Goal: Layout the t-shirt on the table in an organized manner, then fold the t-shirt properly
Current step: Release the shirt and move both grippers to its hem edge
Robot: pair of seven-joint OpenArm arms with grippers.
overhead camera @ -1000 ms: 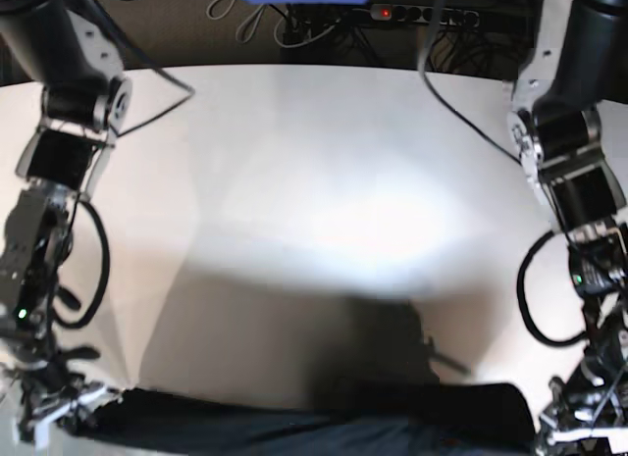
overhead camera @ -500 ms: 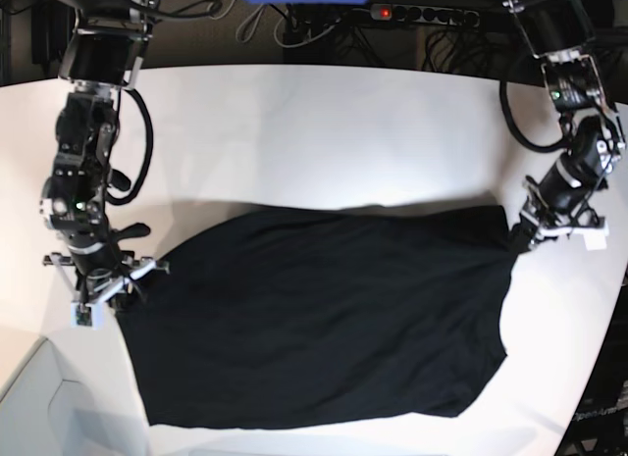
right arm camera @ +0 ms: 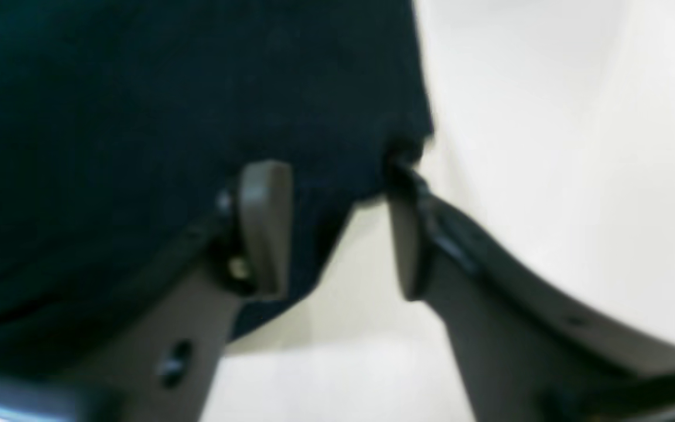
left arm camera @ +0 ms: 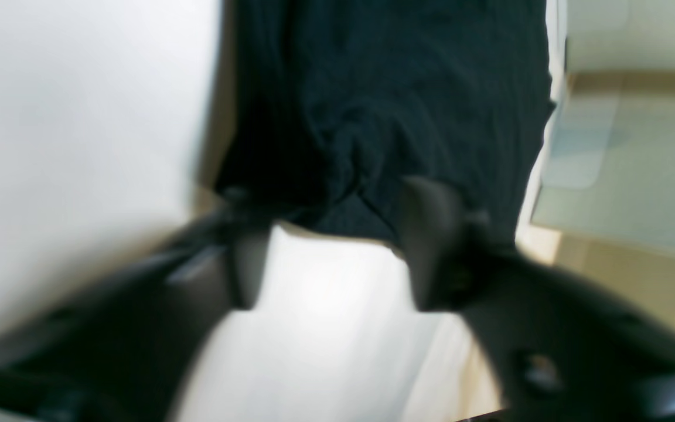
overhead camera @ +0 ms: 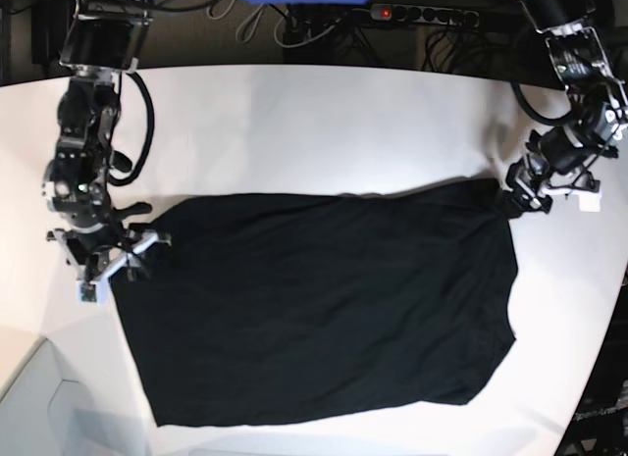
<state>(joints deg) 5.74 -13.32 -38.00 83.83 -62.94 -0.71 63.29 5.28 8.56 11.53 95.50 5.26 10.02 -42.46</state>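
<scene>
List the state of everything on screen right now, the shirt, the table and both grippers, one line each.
t-shirt: spread flat, unfolded, top corners still bunched.
table: white, bare beyond the shirt.
left gripper: jaws open at the shirt's corner, cloth edge ahead of the tips.
right gripper: jaws open at the opposite corner, cloth edge between the tips.

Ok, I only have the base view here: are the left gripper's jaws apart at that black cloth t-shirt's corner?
Observer: Yes. In the left wrist view the left gripper is open, with the smooth white table showing between its fingers.
Operator: Any cloth between them?
Observer: The black cloth t-shirt has a bunched edge right at the fingertips, but it is not pinched.
Operator: And the right one?
Observer: The right gripper is open too. One finger lies over the cloth, the other at its corner.
</scene>
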